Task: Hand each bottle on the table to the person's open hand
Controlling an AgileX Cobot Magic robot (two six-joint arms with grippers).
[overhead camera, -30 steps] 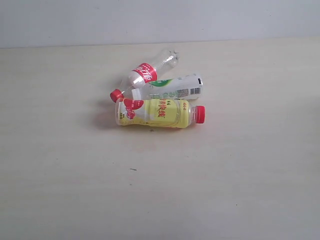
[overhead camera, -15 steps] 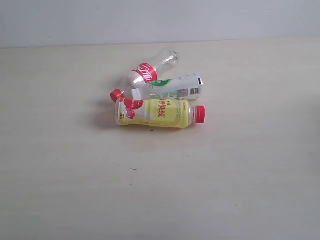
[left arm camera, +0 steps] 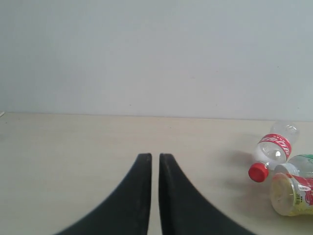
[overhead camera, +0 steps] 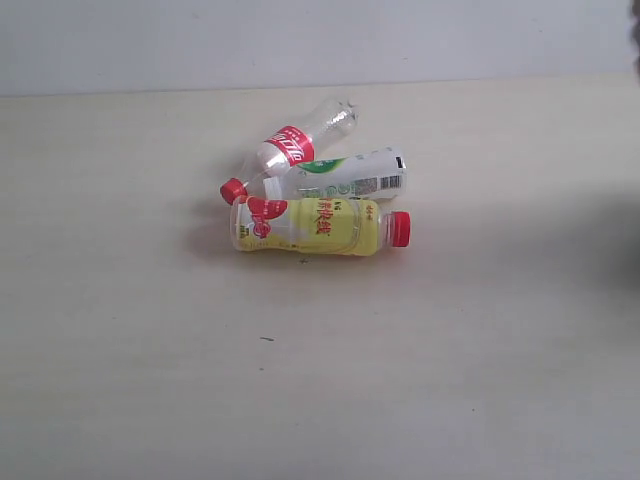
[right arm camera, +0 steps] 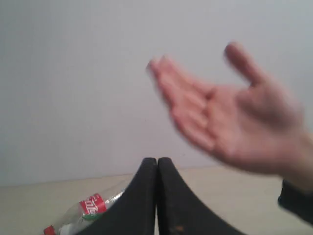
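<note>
3 bottles lie on their sides in a tight cluster on the table (overhead camera: 150, 350), toward its far middle in the exterior view. The yellow-label bottle (overhead camera: 318, 226) lies nearest the camera. Its long axis runs across the view, red cap pointing right and base left. Just behind it and touching it lies the white-green-label bottle (overhead camera: 345, 178), its axis also nearly across the view and rising slightly to the right. I cannot tell which of its ends carries the cap. The clear bottle with the red label (overhead camera: 287, 148) lies on a diagonal, red cap toward the near left, beside the yellow-label bottle's base, and clear bottom toward the far right. It rests against the white-green-label bottle.

Neither arm shows in the exterior view. The left gripper (left arm camera: 155, 159) is low over bare table, well apart from the bottles. Its 2 dark fingers are drawn together with only a thin slit between them and grasp nothing. The right gripper (right arm camera: 156, 160) has its fingers pressed together, also empty.

Beyond the right gripper, a person's hand (right arm camera: 234, 127) is raised above the table, open, palm showing, fingers extended, thumb up. It is blurred.
</note>
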